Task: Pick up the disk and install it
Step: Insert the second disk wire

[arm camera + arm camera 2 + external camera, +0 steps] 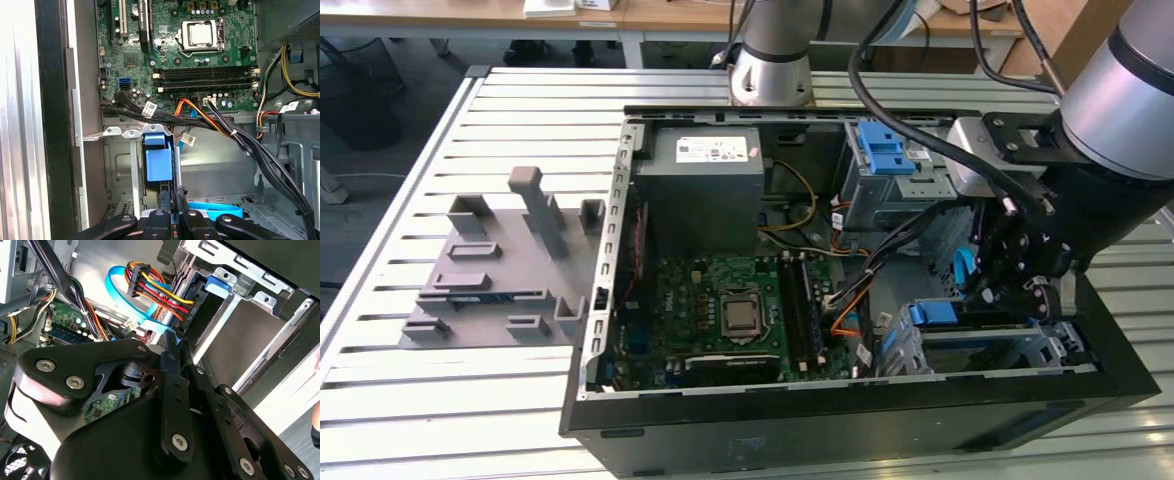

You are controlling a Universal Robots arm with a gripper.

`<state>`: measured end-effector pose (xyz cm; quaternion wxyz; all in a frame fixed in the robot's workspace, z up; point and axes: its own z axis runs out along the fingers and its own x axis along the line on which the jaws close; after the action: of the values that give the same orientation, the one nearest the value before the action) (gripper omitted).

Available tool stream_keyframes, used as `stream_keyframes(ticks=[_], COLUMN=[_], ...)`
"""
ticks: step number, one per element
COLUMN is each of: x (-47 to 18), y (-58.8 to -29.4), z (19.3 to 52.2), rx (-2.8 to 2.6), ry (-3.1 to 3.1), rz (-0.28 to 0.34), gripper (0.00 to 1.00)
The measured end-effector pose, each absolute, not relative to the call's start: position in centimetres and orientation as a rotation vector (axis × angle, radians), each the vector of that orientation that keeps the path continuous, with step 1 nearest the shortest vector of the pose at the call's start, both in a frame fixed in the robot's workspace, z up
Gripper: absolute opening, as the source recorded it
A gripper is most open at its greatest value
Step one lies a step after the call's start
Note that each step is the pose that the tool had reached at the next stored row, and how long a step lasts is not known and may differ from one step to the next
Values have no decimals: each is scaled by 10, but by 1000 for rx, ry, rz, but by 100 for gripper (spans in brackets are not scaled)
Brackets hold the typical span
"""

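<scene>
**Gripper down in the drive bay, disk in the cage**

Exterior view: the open case (607,300) lies on the slatted counter (400,400). The arm reaches into the corner at the exterior view's right, nearest the camera, where the drive cage (1061,350) sits. The gripper (1038,298) hangs low over that cage, likely because the disk must enter its slot straight. The disk (974,332) appears to lie in the cage just beside the gripper, with a blue rail along its edge. How deep it is seated I cannot tell. The power supply (707,190) and motherboard (734,310) sit well apart, untouched.

Second wrist view: the gripper (170,342) has its jaws drawn together to a narrow tip. The tip points at the bay mouth, just beside the flat blue cable (117,287) and the bundled power wires (160,292). Nothing clearly sits between the jaws; a pinched thin edge is hidden from here. The closed shape suits a grip on the disk's edge, I judge.

First wrist view: the gripper (172,197) lines up directly under a blue tab (160,165) standing in the cage slot. Black cables (240,140) drape across between board and bay, clear of the tip.
</scene>
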<state>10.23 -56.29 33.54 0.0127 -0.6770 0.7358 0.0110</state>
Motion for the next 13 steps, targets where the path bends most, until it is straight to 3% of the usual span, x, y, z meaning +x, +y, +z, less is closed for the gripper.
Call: stream_keyframes(ticks=[13], x=[103], y=[-563], z=[331], rx=[-2110], ry=[2293], rz=[34], gripper=[16])
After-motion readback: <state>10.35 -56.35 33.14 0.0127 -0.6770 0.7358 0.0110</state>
